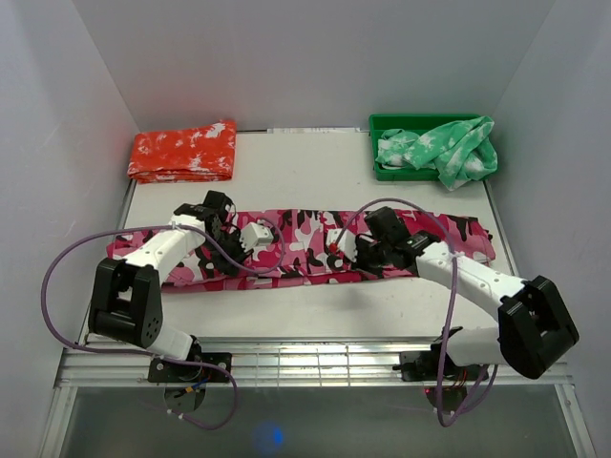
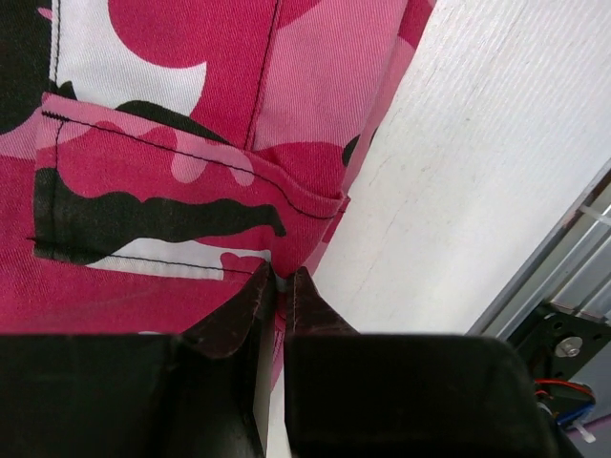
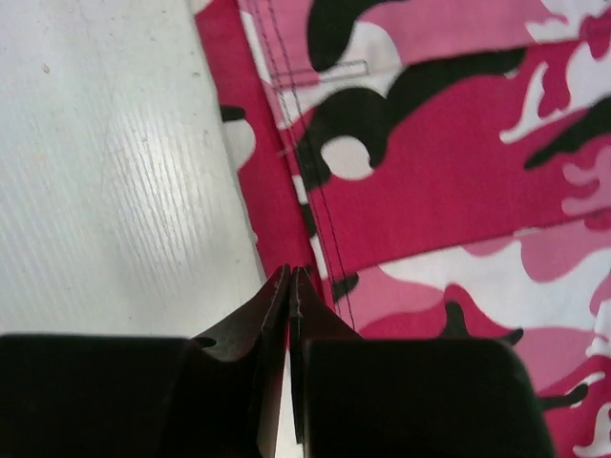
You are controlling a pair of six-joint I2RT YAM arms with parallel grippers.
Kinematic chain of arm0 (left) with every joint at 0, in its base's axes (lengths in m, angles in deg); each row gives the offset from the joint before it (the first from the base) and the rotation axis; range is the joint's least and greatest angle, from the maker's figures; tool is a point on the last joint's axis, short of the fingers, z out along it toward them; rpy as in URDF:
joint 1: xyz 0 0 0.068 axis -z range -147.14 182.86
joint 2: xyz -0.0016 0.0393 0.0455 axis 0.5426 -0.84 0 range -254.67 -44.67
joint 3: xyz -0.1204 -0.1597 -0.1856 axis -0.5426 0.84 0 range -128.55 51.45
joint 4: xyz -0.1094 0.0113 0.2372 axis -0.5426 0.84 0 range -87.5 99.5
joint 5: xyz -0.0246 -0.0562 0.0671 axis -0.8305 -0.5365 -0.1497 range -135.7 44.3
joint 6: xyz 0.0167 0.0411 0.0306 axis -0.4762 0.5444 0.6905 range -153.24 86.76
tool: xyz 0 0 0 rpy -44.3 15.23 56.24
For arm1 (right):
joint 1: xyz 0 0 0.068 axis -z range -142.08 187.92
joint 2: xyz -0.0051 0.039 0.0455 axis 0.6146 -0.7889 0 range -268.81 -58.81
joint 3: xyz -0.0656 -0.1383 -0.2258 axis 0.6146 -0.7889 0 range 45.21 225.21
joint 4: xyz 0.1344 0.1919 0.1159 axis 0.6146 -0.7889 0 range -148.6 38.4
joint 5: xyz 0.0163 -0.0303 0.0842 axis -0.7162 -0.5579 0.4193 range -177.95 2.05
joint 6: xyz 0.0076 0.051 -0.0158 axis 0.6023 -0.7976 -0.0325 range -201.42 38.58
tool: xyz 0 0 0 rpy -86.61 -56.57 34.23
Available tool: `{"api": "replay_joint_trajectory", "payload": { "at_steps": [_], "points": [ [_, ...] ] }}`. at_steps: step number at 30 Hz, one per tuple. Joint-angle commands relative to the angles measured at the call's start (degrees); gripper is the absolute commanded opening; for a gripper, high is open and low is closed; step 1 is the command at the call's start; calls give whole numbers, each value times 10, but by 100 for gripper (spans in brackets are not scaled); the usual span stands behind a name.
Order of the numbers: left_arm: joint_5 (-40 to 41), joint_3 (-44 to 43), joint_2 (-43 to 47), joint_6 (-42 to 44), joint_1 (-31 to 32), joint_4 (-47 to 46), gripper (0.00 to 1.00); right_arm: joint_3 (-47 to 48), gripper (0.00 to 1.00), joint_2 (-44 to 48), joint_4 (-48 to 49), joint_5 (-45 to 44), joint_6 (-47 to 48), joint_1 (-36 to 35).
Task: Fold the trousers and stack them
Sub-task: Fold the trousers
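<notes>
The long pink-magenta camouflage cloth trousers (image 1: pixel 301 239), patched black and white, lie flat and stretched lengthwise across the white table (image 1: pixel 305 176), closer to its near edge than its far one; black stitching lines the seams; the left gripper (image 2: pixel 280 282) is pinched nearly closed on the cloth's edge; the right gripper (image 3: pixel 291 277) is fully closed at that edge, perhaps catching cloth.
</notes>
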Motion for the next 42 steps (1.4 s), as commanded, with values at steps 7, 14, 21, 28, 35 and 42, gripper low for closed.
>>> {"api": "replay_joint_trajectory", "payload": {
  "at_steps": [7,14,21,28,35,42],
  "points": [
    [-53,-49,-23,-31,4,39,0,-71,8,-51,206,-134,10,-155],
    [-42,-57,-19,-27,4,53,0,-80,8,-96,278,-162,5,-169],
    [-39,-58,-9,-20,4,67,0,-94,8,-136,292,-203,-2,-171],
    [-41,-76,13,-2,0,119,0,-131,8,-117,312,-247,-2,-173],
    [-42,-84,15,-5,-5,124,0,-143,8,-95,310,-245,14,-196],
    [-60,-97,43,14,-5,147,0,-148,8,-138,323,-284,5,-208]
  ]
}}
